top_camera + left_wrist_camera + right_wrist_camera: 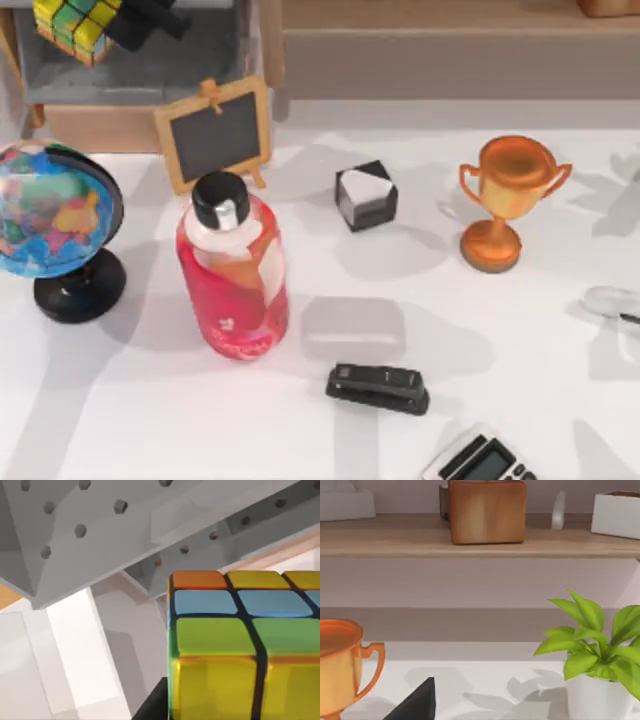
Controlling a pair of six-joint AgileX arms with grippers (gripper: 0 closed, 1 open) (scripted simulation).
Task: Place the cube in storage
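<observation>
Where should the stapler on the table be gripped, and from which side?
Grip the stapler across its narrow width at mid-length, from straight above: it lies flat, long axis running roughly left to right, with parallel long sides. The left gripper, at top left, holds the cube.

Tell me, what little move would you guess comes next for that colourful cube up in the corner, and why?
Probably a short lowering, then letting go. In the top view the cube sits at the far left corner over the grey storage tray, with the left pincer at it. The left wrist view shows the cube close up with the tray's perforated grey wall just beyond, so it looks nearly in place.
</observation>
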